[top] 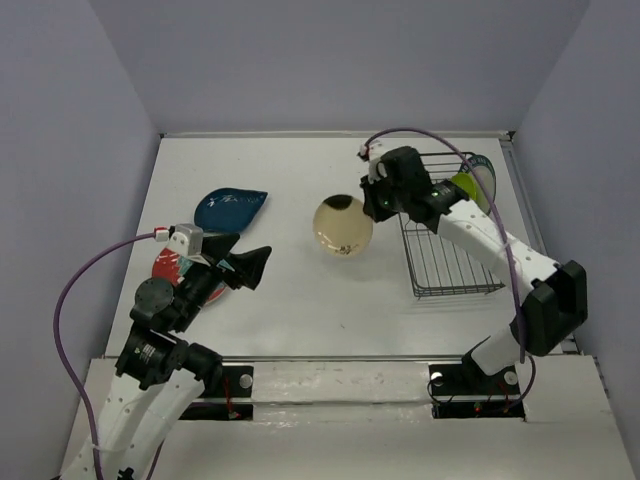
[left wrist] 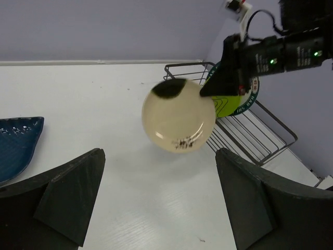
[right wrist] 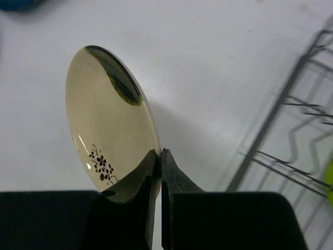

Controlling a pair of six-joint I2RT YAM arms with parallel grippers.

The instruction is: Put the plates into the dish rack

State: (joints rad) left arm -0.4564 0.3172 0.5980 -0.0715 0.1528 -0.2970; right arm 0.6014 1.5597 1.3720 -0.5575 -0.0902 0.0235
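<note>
My right gripper (top: pixel 372 208) is shut on the rim of the cream plate with dark marks (top: pixel 342 227) and holds it tilted above the table, left of the black wire dish rack (top: pixel 450 268). The same plate shows in the right wrist view (right wrist: pixel 106 127), pinched at its lower edge, and in the left wrist view (left wrist: pixel 179 115). A lime green plate (top: pixel 466 186) and a white blue-rimmed plate (top: pixel 485 172) stand in the rack's far end. The teal leaf plate (top: pixel 228 208) and the red plate (top: pixel 168 267) lie at left. My left gripper (top: pixel 248 268) is open and empty beside the red plate.
The white table is boxed in by lavender walls on the left, back and right. The rack's wire floor (right wrist: pixel 291 156) lies just right of the held plate. The arm bases (top: pixel 470 380) stand at the near edge.
</note>
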